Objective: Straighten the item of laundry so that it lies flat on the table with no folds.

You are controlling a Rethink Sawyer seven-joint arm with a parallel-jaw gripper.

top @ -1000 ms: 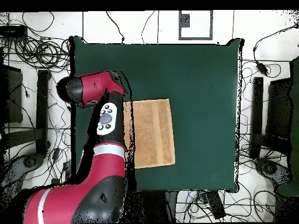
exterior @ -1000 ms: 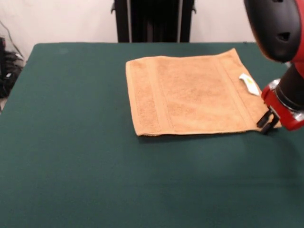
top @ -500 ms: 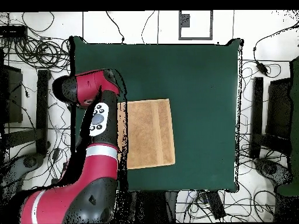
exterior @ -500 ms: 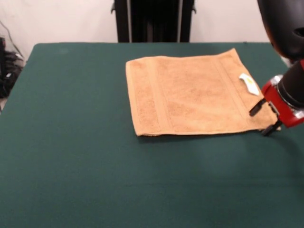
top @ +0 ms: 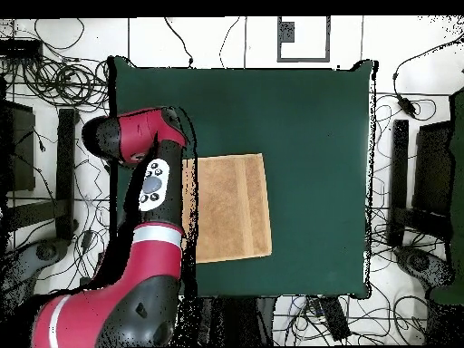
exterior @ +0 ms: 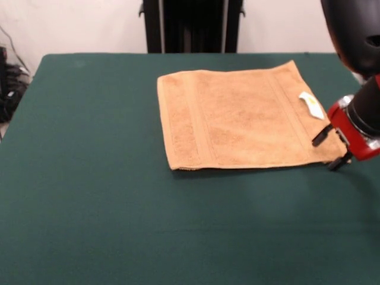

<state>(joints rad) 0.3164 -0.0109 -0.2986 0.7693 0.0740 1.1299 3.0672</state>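
Now the pincer, fingers spread apart, straddles the near right corner of the towel.

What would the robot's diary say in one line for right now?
towel: spread out on table, white tag showing | gripper: jaws open at towel's corner, holding nothing | fold: cannot tell

cables on floor | black stand beside table | white wall
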